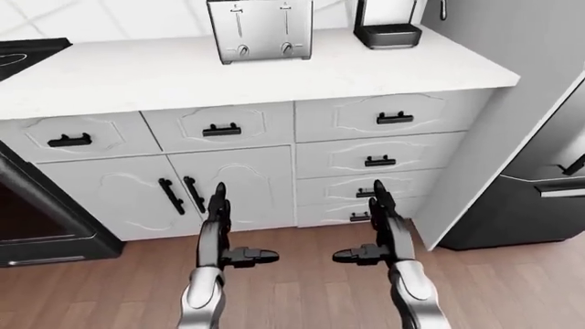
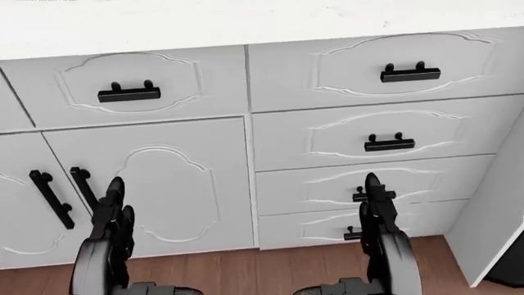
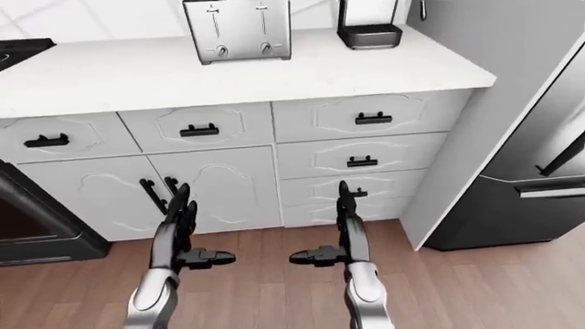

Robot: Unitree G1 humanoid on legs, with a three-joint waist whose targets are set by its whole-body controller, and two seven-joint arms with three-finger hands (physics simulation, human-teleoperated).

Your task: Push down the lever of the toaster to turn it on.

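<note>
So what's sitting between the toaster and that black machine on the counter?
Nothing: in the left-eye view, only bare white counter separates the toaster from the black machine.

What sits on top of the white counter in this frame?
On the counter stand a silver toaster with two levers and a black coffee machine to its right. Both are cut off at the top edge. A black stovetop adjoins at left.

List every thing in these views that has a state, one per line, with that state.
toaster: upright on the counter, both levers up, untouched
coffee machine: upright, right of the toaster
drawers: all closed
cabinet doors: closed
fridge: door closed
left hand: open, fingers pointing up, holding nothing
right hand: open, fingers pointing up, holding nothing
</note>
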